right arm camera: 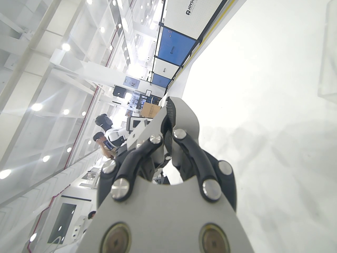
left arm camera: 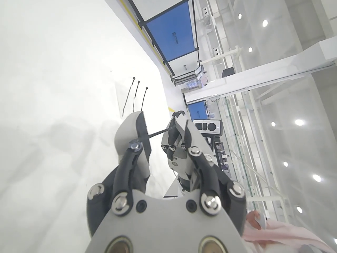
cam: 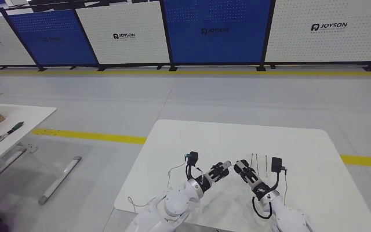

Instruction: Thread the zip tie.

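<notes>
Two arms meet over the middle of a smooth white counter (cam: 203,139). The right jaws, grey metal with ribbed black pads, are clenched on a thin black plastic zip tie (left arm camera: 155,134), held in the air between the arms. Its straight strip crosses to the left jaws, which stand released, and its tip touches one ribbed pad (left arm camera: 143,129). Its other end is hidden in the right jaws. Three spare ties (left arm camera: 135,94), slim with small square heads, lie side by side on the counter just beyond the jaws.
</notes>
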Tool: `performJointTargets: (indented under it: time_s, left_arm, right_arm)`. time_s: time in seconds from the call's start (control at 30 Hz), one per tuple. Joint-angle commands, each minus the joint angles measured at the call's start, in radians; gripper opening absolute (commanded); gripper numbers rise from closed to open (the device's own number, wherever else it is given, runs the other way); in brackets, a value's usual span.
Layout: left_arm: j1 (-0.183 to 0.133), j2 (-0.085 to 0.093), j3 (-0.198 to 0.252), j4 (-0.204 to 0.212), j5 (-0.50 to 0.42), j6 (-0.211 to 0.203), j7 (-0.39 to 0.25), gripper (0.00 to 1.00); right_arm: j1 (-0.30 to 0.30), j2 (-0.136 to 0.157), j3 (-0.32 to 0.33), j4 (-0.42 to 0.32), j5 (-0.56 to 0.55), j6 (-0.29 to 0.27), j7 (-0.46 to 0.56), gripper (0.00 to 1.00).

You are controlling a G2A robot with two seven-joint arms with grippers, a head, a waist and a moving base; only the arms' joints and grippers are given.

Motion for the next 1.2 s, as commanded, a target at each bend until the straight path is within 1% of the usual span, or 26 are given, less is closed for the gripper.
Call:
performJointTargets:
  time_s: [0.0, 0.03, 0.07, 0.13, 0.17, 0.23, 0.33, 0.37, 0.6, 0.7, 0.73, 0.77, 0.8, 0.83, 1.0, 1.1, 1.17]
  left_arm:
    - [0.000, 0.000, -0.001, 0.000, -0.001, -0.001, -0.001, 0.41]
    - [-0.001, 0.000, -0.001, 0.001, 0.000, -0.001, -0.002, 0.40]
    - [-0.001, 0.000, -0.001, 0.001, 0.001, -0.001, -0.003, 0.34]
    - [-0.004, -0.001, -0.002, 0.007, 0.001, -0.001, -0.005, 0.31]
    - [-0.007, -0.001, -0.002, 0.012, -0.001, 0.000, -0.007, 0.26]
    - [-0.010, -0.002, 0.000, 0.016, -0.002, 0.000, -0.008, 0.23]
    - [-0.010, -0.003, 0.002, 0.013, 0.000, -0.001, -0.009, 0.04]
    - [-0.010, -0.003, 0.002, 0.013, 0.001, -0.002, -0.010, 0.00]
    - [-0.006, -0.001, 0.006, 0.009, 0.035, -0.002, -0.017, 0.00]
    - [-0.005, -0.001, 0.005, 0.007, 0.034, -0.005, -0.018, 0.00]
    - [-0.003, -0.001, 0.005, 0.005, 0.030, -0.008, -0.016, 0.00]
    - [-0.002, -0.001, 0.004, 0.003, 0.025, -0.012, -0.016, 0.00]
    - [-0.001, -0.001, 0.003, 0.002, 0.023, -0.013, -0.016, 0.00]
    - [0.001, -0.001, 0.001, -0.001, 0.020, -0.016, -0.016, 0.00]
    - [0.016, 0.003, -0.013, -0.028, 0.023, -0.013, -0.019, 0.00]
    - [0.032, 0.009, -0.040, -0.050, 0.016, 0.002, -0.025, 0.00]
    - [0.048, 0.015, -0.064, -0.063, 0.021, 0.015, -0.027, 0.00]
  right_arm:
    - [0.000, 0.000, 0.000, 0.000, 0.000, 0.000, 0.000, 0.00]
    - [0.000, 0.000, 0.000, 0.000, 0.000, 0.000, 0.000, 0.00]
    - [0.000, 0.000, 0.000, 0.000, 0.000, 0.000, 0.000, 0.00]
    - [0.000, 0.000, 0.000, 0.000, 0.000, 0.000, 0.000, 0.00]
    - [0.000, 0.000, 0.000, 0.000, 0.000, 0.000, 0.000, 0.00]
    - [0.000, 0.000, 0.000, 0.000, 0.000, 0.000, 0.000, 0.00]
    - [0.000, 0.000, 0.000, 0.000, 0.000, 0.000, 0.000, 0.00]
    - [0.000, 0.000, 0.000, 0.000, 0.000, 0.000, 0.000, 0.00]
    - [0.000, 0.000, 0.000, 0.000, 0.000, 0.000, 0.000, 0.00]
    - [-0.003, -0.001, 0.001, -0.001, -0.001, 0.001, -0.003, 0.00]
    - [-0.005, -0.001, 0.002, -0.004, -0.003, 0.002, -0.003, 0.05]
    - [-0.007, -0.002, 0.003, -0.005, -0.005, 0.003, -0.001, 0.39]
    - [-0.009, -0.002, 0.005, -0.007, -0.006, 0.003, 0.000, 0.62]
    - [-0.012, -0.002, 0.008, -0.008, -0.006, 0.003, 0.002, 1.00]
    - [-0.036, 0.002, 0.039, -0.022, -0.009, -0.008, 0.025, 1.00]
    - [-0.059, 0.009, 0.063, -0.035, -0.041, -0.020, 0.055, 1.00]
    - [-0.081, 0.016, 0.092, -0.046, -0.046, -0.037, 0.080, 1.00]
